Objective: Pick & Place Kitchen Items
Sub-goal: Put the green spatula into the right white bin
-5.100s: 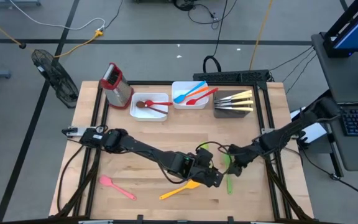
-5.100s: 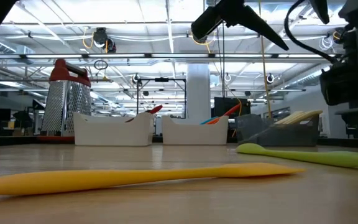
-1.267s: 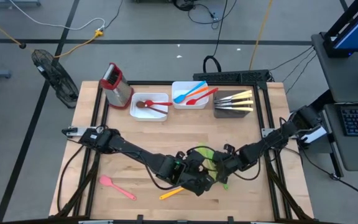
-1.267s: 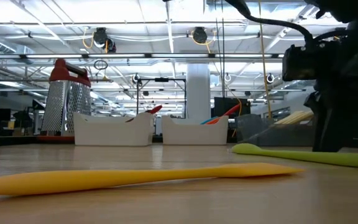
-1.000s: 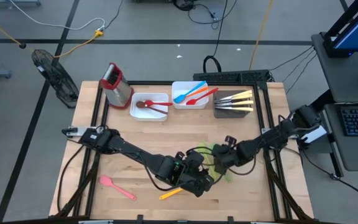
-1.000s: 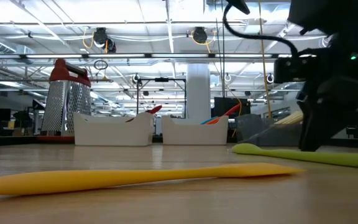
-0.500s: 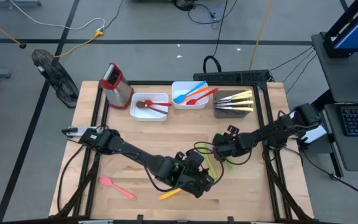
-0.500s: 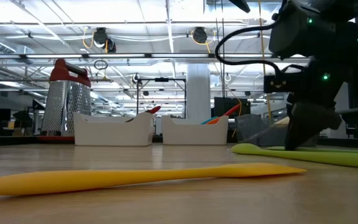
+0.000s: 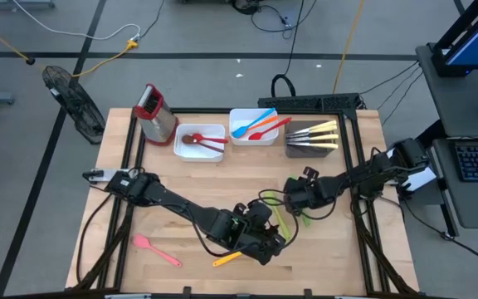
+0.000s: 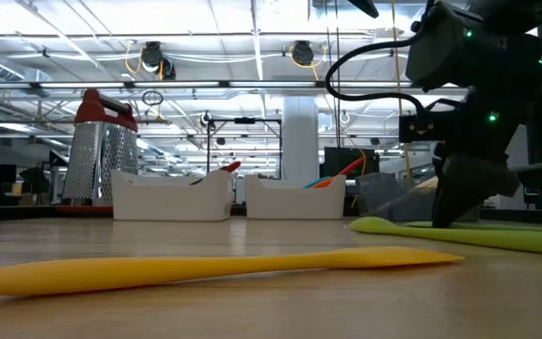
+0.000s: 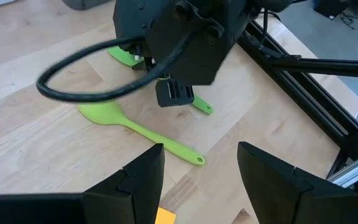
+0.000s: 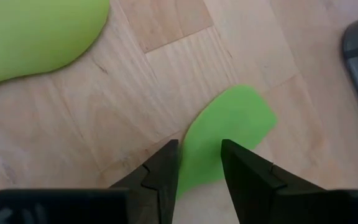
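Two green utensils lie flat on the wood table right of centre: a green spoon (image 11: 114, 115) and a green spatula (image 12: 229, 127), which also shows in the low view (image 10: 459, 235). My right gripper (image 9: 299, 201) (image 12: 199, 169) is down at the table, part open around the green spatula. My left gripper (image 9: 265, 239) (image 11: 201, 168) is open and empty, hovering just near of the green spoon. A yellow spatula (image 9: 226, 259) lies by the left gripper. A pink spatula (image 9: 158, 250) lies at the near left. My right gripper has the green spatula between its two fingers, where the blade narrows (image 12: 199, 158). One finger is on each side edge. The fingers point down from above and lie across the spatula. The spatula lies flat on the table.
At the far edge stand a white tray (image 9: 181, 151) with a brown spoon and a red utensil, a white tray (image 9: 237, 139) with blue, orange and red utensils, and a dark tray (image 9: 293, 151) with pale-handled knives. A red-topped metal box (image 9: 154, 112) stands at the far left.
My right gripper has moved toward the table's far edge to the green spatula, and is still moving slowly. The green spatula and the yellow spatula have stayed on the table.
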`<state>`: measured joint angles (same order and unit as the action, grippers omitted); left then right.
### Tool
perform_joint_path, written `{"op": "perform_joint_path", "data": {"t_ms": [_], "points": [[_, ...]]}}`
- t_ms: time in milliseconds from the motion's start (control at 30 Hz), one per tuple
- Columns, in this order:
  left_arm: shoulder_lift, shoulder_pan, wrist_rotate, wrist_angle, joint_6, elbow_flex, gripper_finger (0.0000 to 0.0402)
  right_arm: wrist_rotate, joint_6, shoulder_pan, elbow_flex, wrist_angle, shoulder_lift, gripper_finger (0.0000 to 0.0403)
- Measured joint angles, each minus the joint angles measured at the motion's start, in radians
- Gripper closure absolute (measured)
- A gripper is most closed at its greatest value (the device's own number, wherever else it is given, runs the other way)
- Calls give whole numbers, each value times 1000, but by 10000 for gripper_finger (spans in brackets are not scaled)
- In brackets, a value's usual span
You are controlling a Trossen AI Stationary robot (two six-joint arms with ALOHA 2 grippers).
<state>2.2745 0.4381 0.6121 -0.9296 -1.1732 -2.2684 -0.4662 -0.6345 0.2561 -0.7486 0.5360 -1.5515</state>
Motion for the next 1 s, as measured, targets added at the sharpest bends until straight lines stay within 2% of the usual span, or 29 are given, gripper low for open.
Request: {"op": "perform_joint_path", "data": {"t_ms": [100, 233, 467, 600, 800, 900, 1000], "points": [[0, 0, 0, 0, 0, 0, 192, 58, -4, -10, -2, -9, 2, 286], [0, 0, 1, 0, -1, 0, 192, 72, 19, -9, -2, -8, 26, 286], [0, 6, 31, 1, 5, 0, 192, 78, 13, -8, -1, 5, 151, 286], [0, 10, 33, 1, 13, 0, 192, 91, -23, -8, -1, 86, 235, 286], [0, 10, 50, 3, 16, 0, 192, 257, -29, -47, -1, 212, 342, 286], [0, 10, 51, 8, 31, 0, 192, 289, -4, -60, -1, 210, 374, 286], [0, 10, 48, 8, 42, 0, 192, 288, 98, -61, -1, 179, 390, 286]]}}
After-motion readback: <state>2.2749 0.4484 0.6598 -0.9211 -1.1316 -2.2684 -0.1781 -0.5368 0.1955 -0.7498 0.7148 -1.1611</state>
